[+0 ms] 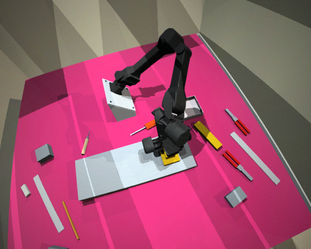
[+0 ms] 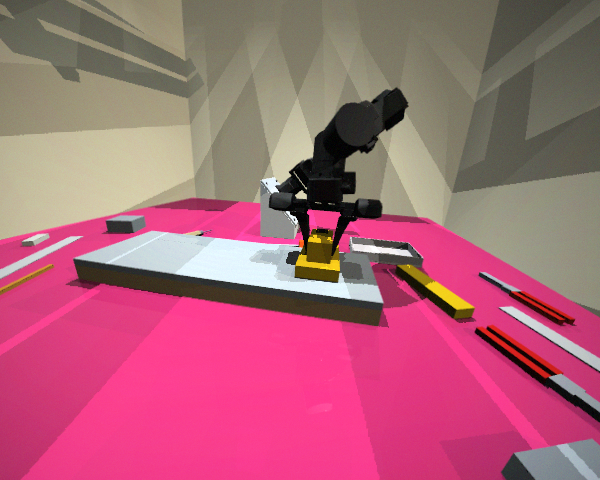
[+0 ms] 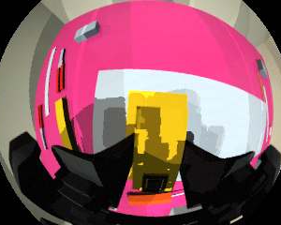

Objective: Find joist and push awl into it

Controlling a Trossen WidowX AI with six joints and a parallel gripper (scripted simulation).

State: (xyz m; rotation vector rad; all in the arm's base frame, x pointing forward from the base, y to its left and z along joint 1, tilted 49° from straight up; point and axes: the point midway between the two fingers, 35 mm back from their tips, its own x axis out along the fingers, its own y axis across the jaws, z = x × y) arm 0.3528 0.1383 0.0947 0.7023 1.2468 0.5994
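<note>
Gripper (image 2: pixel 321 246): clamped on the stud finder's upper block
Stud finder (image 2: pixel 318 263): yellow, resting flat on the floor panel (image 2: pixel 186 263), toward its 3 o'clock end
Tray (image 2: pixel 388 251): at 1 o'clock beyond the panel
</note>
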